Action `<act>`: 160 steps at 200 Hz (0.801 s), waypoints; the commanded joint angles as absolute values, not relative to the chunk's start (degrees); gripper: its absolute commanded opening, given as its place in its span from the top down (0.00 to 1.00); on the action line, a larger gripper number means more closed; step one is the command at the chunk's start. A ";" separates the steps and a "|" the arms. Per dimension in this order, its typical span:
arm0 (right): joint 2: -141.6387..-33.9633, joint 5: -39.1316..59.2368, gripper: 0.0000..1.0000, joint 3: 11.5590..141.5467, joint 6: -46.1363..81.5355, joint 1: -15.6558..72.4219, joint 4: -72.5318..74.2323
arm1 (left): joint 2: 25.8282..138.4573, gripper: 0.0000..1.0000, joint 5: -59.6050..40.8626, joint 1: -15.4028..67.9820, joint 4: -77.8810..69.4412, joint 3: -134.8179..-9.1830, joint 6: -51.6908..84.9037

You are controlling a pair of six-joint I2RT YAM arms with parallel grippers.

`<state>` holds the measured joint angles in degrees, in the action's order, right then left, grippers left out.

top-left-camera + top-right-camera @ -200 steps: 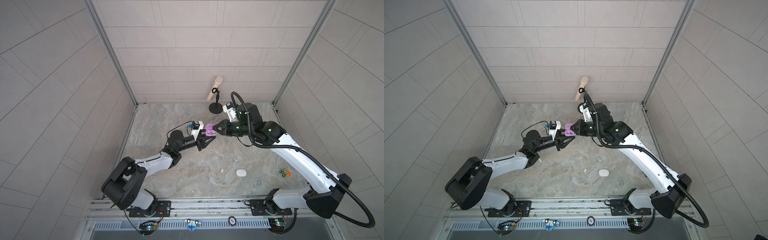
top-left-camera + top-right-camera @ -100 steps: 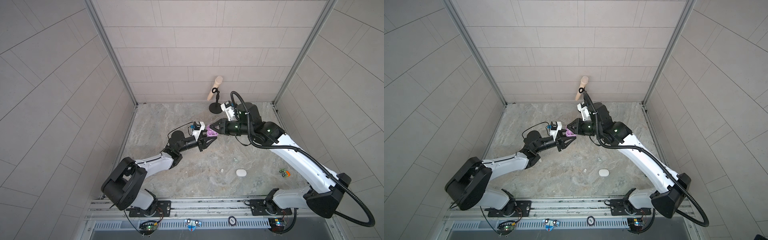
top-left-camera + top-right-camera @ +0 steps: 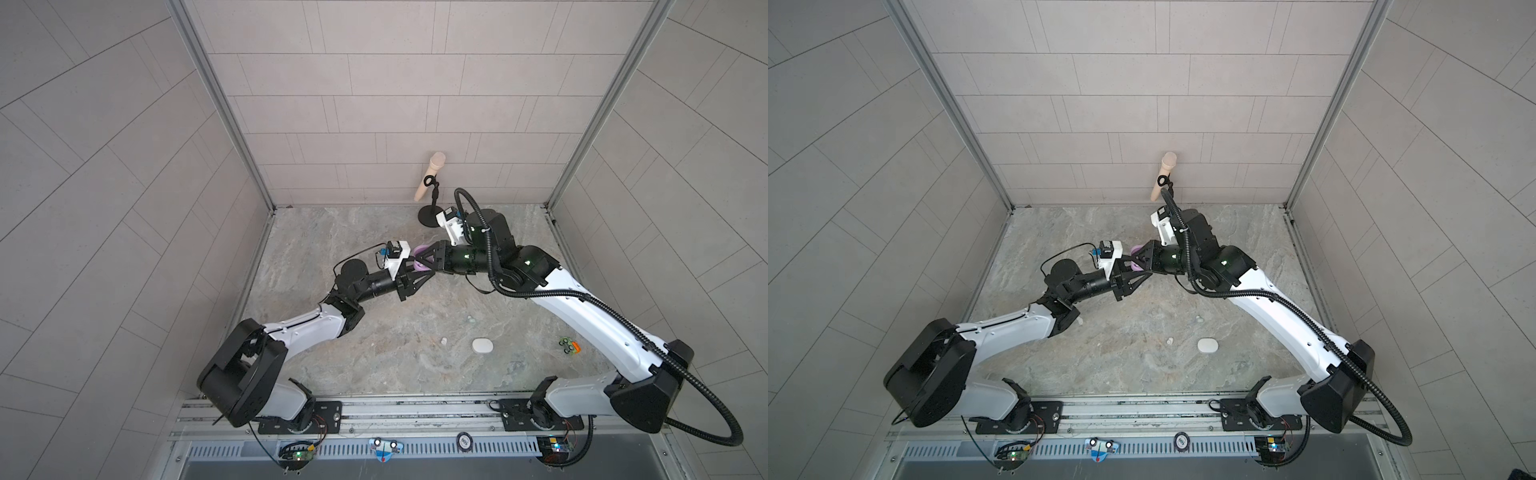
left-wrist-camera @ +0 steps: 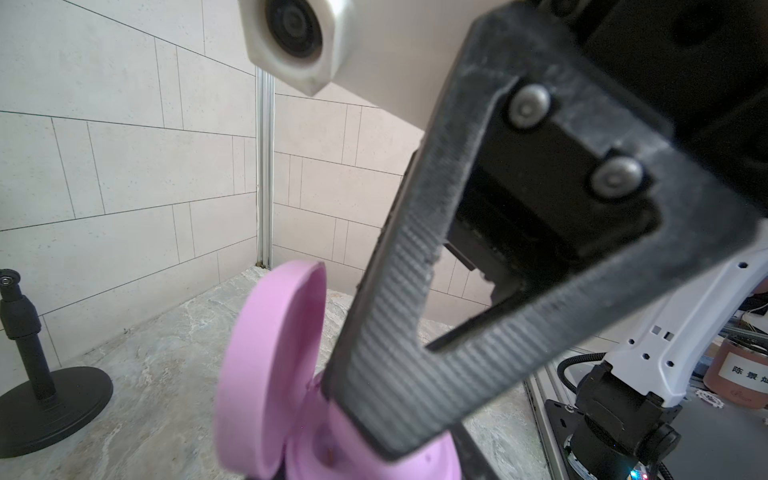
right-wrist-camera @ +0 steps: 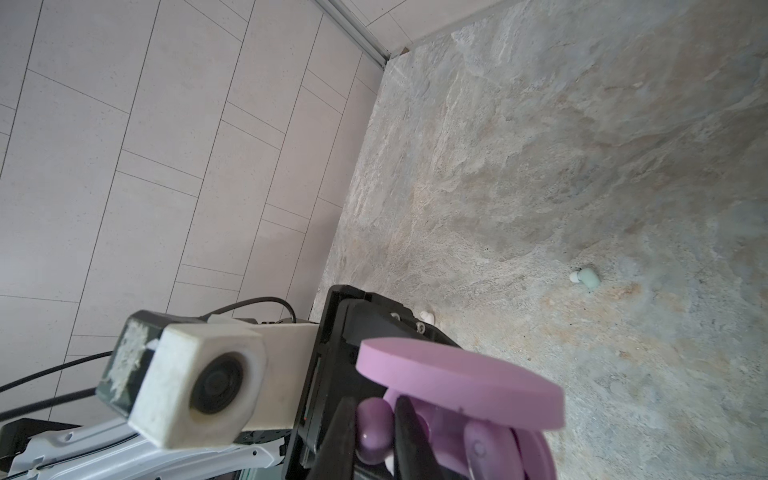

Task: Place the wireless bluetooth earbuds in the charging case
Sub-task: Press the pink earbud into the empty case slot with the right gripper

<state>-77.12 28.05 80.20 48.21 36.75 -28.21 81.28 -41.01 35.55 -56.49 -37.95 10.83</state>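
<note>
Right claw (image 3: 418,260) advanced, lilac earbud (image 5: 374,426) at case (image 4: 266,365).

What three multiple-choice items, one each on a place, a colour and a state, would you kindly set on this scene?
1. Where is the white charging case?
A. flat on the table, toward the front
B. lifted in the air
C. stacked on another case

2. What colour is the open charging case in the left pincer?
A. white
B. mint
C. lilac

3. How is the right pincer?
A. open and empty
B. shut on a lilac earbud
C. shut on nothing

Key: 1 A, both top views show it lying alone on the stone surface. 2 C, both wrist views show its lilac body and raised lid. 3 B, the right wrist view shows the bud pinched between its fingers.
</note>
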 commanded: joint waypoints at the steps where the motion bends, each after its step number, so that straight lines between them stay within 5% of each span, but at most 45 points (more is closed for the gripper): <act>1: -77.39 27.85 0.86 79.91 49.31 37.10 -26.90 | 79.37 0.78 -41.33 36.04 -57.43 -39.46 9.80; 160: -75.13 26.45 0.81 77.78 49.21 37.26 -29.06 | 77.53 0.78 -39.97 35.95 -56.41 -39.42 8.53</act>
